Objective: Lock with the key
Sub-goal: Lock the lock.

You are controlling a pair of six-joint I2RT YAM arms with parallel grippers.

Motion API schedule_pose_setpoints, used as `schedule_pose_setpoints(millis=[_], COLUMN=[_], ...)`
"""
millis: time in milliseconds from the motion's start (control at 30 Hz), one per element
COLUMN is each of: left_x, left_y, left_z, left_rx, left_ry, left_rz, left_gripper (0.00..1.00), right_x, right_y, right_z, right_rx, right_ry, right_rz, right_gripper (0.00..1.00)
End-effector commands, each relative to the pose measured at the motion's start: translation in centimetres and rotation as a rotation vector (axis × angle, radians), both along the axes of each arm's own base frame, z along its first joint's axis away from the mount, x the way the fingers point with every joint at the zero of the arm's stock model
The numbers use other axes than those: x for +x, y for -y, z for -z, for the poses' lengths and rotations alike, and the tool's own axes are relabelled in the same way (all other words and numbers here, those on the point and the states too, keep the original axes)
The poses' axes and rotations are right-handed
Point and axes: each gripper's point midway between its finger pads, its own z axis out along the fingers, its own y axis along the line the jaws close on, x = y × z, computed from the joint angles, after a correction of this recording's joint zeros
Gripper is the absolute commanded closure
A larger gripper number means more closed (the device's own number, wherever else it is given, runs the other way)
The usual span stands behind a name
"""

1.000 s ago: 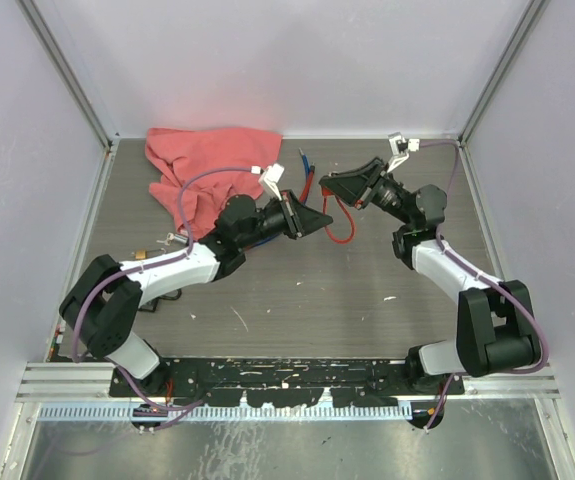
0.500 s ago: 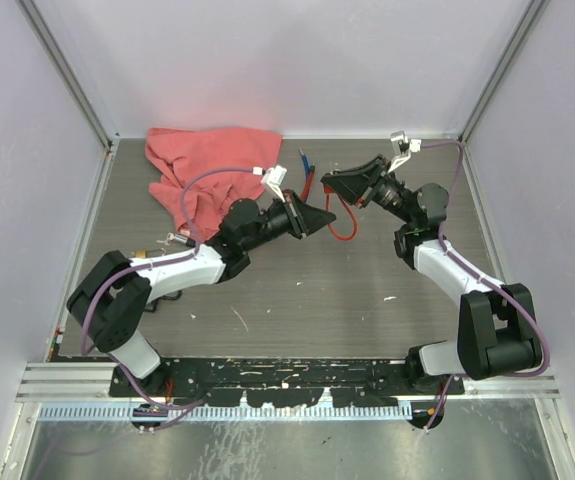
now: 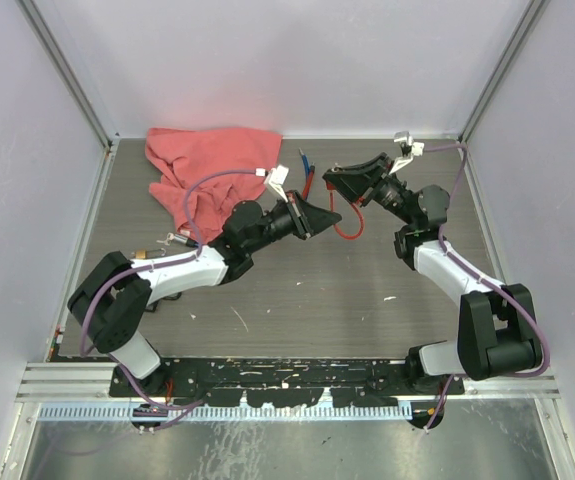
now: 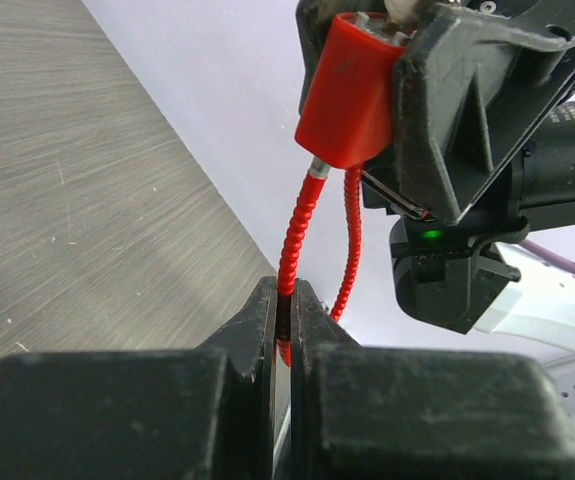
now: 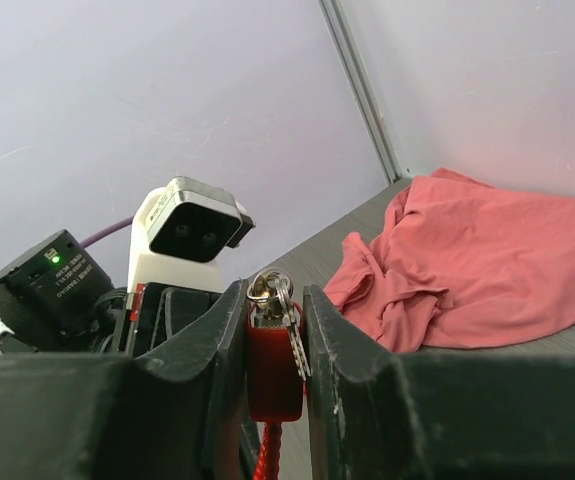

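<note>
A red padlock body [image 5: 272, 370] with a key ring and keys [image 5: 271, 288] at its top sits between the fingers of my right gripper [image 5: 274, 295], which is shut on it. Its red cable shackle [image 4: 299, 225] hangs from the body [image 4: 352, 95]. My left gripper [image 4: 285, 305] is shut on one strand of that cable, just below the lock. In the top view the two grippers meet above mid table, the left [image 3: 333, 213] and the right [image 3: 331, 181], with the cable loop [image 3: 346, 226] hanging between them.
A crumpled red cloth [image 3: 205, 165] lies at the back left and also shows in the right wrist view [image 5: 467, 260]. Small blue and red items [image 3: 306, 160] lie beside it. A small metal object [image 3: 173, 238] lies near the left arm. White walls enclose the table.
My left gripper has moved slightly right and up toward the right gripper and the cable. The right gripper has barely shifted with the lock.
</note>
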Motion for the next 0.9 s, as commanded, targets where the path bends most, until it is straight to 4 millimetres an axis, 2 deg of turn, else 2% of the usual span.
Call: schedule_pose_setpoints(millis=[0,200,400,533,867], left_x=[-1.4,-1.4,0.6,1.7,4.0], left_y=[-5.3,-5.0,-2.9,-2.2,-3.8], left_z=[-20.2,-20.5,-19.2,-18.1,-15.2], left_rx=[-0.527,-0.532,-0.421,-0.387,-0.306], left_ry=[0.357,0.352,0.390,0.383,0.321], left_rz=[-0.092,-0.076,-0.098,-0.113,-0.218], left_gripper=[1.00,1.00,1.00,1.00,1.00], right_x=[-2.3,-2.3,-3.0,-3.7,-3.9], right_y=[-1.3,-1.1,-1.2,-0.9,-0.4], right_z=[4.1,3.9,3.0,1.8,1.6], right_rx=[-0.092,-0.074,-0.040,-0.010,0.004], right_ry=[-0.087,-0.096,-0.131,-0.135,-0.156], right_rz=[-0.127,-0.125,-0.156,-0.178,-0.194], right_gripper=[0.99,0.99,0.99,0.99,0.99])
